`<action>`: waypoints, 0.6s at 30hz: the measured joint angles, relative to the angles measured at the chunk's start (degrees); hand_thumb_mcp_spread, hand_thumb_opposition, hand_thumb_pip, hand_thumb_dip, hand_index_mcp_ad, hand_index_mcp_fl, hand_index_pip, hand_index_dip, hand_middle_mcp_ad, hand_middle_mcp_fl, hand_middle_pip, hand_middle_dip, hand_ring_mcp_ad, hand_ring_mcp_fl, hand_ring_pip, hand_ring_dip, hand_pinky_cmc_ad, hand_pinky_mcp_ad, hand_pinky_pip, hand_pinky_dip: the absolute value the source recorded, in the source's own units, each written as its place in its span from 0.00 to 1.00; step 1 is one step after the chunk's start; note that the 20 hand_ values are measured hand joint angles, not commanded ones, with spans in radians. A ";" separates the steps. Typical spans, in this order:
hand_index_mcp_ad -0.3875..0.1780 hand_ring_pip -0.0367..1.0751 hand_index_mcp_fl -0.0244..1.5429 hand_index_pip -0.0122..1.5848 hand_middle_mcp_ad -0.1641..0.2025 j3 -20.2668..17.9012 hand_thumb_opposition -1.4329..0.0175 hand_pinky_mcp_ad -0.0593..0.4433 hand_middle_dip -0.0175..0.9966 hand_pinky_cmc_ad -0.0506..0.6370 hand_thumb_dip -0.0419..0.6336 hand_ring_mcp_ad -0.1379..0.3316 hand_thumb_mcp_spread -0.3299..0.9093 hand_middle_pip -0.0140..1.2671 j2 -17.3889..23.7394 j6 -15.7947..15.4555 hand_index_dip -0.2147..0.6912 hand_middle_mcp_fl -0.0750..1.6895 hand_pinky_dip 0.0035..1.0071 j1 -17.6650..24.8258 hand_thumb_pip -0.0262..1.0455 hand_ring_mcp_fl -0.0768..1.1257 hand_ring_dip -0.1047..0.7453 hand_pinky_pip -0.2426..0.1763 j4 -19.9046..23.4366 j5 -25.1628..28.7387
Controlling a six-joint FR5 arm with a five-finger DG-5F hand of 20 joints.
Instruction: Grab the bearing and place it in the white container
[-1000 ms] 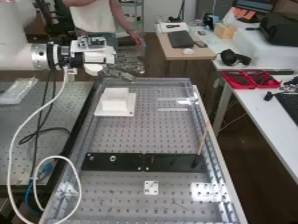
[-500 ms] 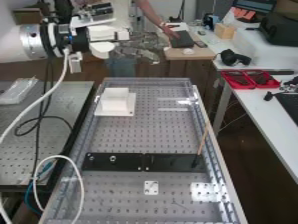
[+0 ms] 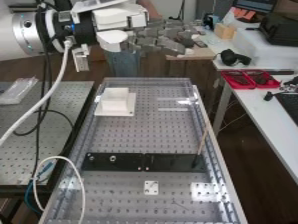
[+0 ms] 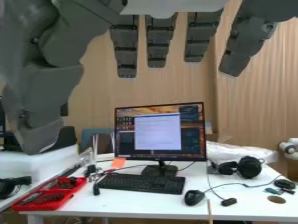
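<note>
A wood-panelled wall (image 4: 100, 90) rises behind a white desk (image 4: 123, 206) in the wrist view, while a dark floor (image 3: 233, 150) runs under the workshop's furniture in the high view. A long perforated bench (image 3: 133, 135) fills the lower centre of that frame, with a second perforated table (image 3: 20, 150) at the left.

The white arm (image 3: 20, 37) extends from the upper left, its dark grey hand (image 3: 156, 40) raised beyond the bench's far end, at the upper centre. The hand is wide and empty, its fingers (image 4: 161, 40) straight and spaced apart in the wrist view, with a lit monitor (image 4: 159, 130) and a black keyboard (image 4: 143, 183) on the desk past them.

A flat black bar (image 3: 169, 163) lies across the bench in the lower part of the high view. The white container (image 3: 116, 102) sits on its flat base at the bench's upper left, well apart from the hand. A thin wooden stick (image 3: 203, 140) slants upward at the bar's right end. The larger nut (image 3: 113, 158) and the smaller nut (image 3: 91, 158) stand side by side on its left part. Where the bearing is cannot be told.
</note>
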 joint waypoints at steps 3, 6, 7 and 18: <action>0.53 0.12 0.18 0.07 0.51 0.17 0.51 0.70 0.22 0.65 0.28 0.59 0.57 0.12 0.34 -0.84 0.64 0.06 0.29 -0.08 0.34 0.06 0.19 0.37 -1.28 0.61; 0.53 0.12 0.18 0.07 0.51 0.26 0.51 0.70 0.22 0.65 0.27 0.59 0.57 0.12 0.75 -1.63 0.64 0.06 0.29 -0.05 0.34 0.06 0.19 0.37 -3.40 1.62; 0.53 0.12 0.18 0.07 0.51 0.23 0.51 0.71 0.22 0.65 0.27 0.59 0.57 0.12 1.05 -1.71 0.64 0.06 0.29 0.04 0.34 0.06 0.19 0.37 -4.04 2.15; 0.52 0.12 0.17 0.07 0.51 -1.14 0.51 0.71 0.22 0.65 0.28 0.60 0.57 0.12 2.74 -1.45 0.64 0.06 0.29 1.23 0.34 0.06 0.19 0.37 -4.89 5.56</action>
